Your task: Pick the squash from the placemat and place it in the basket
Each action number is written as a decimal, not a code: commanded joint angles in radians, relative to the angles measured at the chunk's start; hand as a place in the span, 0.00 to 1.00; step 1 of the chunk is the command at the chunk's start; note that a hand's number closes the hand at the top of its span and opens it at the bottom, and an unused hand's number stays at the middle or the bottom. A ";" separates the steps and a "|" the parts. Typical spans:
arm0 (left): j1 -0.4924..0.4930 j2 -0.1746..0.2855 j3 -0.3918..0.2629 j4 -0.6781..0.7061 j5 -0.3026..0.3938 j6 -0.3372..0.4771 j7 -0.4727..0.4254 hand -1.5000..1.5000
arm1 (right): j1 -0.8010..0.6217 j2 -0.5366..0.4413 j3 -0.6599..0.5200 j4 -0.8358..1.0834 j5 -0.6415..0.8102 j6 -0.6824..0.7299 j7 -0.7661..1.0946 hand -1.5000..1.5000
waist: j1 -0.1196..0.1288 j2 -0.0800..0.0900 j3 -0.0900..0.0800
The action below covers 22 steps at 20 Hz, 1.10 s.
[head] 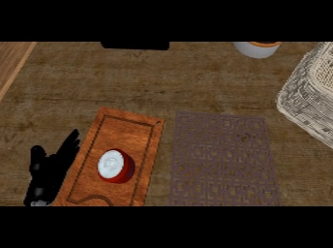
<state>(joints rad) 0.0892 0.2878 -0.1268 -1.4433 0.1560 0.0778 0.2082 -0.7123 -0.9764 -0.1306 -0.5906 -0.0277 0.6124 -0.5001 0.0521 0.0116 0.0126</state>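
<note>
Nearest, at 8 o'clock, the left robot hand [46, 177] is resting released, its black fingers straight and pointing up, touching nothing but the edge of the scene around it. Just beside it at 7 o'clock an orange-brown wooden board [119, 131] with a routed groove is lying flat. It is carrying a small round red can with a whitish top. At 5 o'clock the placemat [223, 160] is lying next to the board, a dull purple-grey rectangle with an openwork lattice weave. No squash is showing on it or anywhere else in view. The right robot hand is not showing either, so its state cannot be told. Further off at 2 o'clock the basket [316, 101] is standing as a pale, rounded wicker form with ribbed walls that are hiding its inside. At 1 o'clock a white cup [256, 48] with an orange rim is being cut by the far edge, and at 11 o'clock a black block [135, 45] is sitting on the dark, grainy wooden surface [127, 82]. Judging from this, the pick is looking finished and the carry or drop is in hand. The next move is calling for the squash to be brought over the basket's rim and lowered inside before release.
</note>
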 commanded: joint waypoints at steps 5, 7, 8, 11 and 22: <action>-0.027 -0.014 -0.009 0.036 0.007 -0.013 0.060 0.50 | -0.044 -0.035 0.090 0.091 0.189 -0.096 -0.254 0.00 | 0.011 0.017 -0.007; 0.001 -0.015 -0.011 0.039 -0.004 -0.009 0.035 0.50 | -0.021 -0.007 0.093 0.123 0.209 -0.173 -0.328 0.00 | 0.020 0.021 -0.005; 0.009 -0.039 -0.039 0.040 -0.032 0.014 0.031 0.50 | -0.054 -0.044 0.081 0.145 0.197 -0.121 -0.331 0.00 | 0.014 0.017 -0.007; 0.020 -0.023 -0.030 0.020 -0.017 -0.009 0.035 0.50 | -0.062 -0.055 0.067 0.204 0.186 -0.095 -0.379 0.00 | 0.015 0.015 -0.006; 0.013 -0.021 -0.011 0.051 -0.016 -0.017 0.027 0.50 | -0.168 -0.097 -0.017 0.367 0.106 -0.035 -0.246 0.00 | 0.025 0.025 -0.005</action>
<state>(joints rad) 0.0688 0.2781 -0.1252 -1.4529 0.1459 0.0636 0.2254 -0.8651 -1.0538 -0.1214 -0.2850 0.0956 0.4918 -0.6994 0.0752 0.0259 0.0143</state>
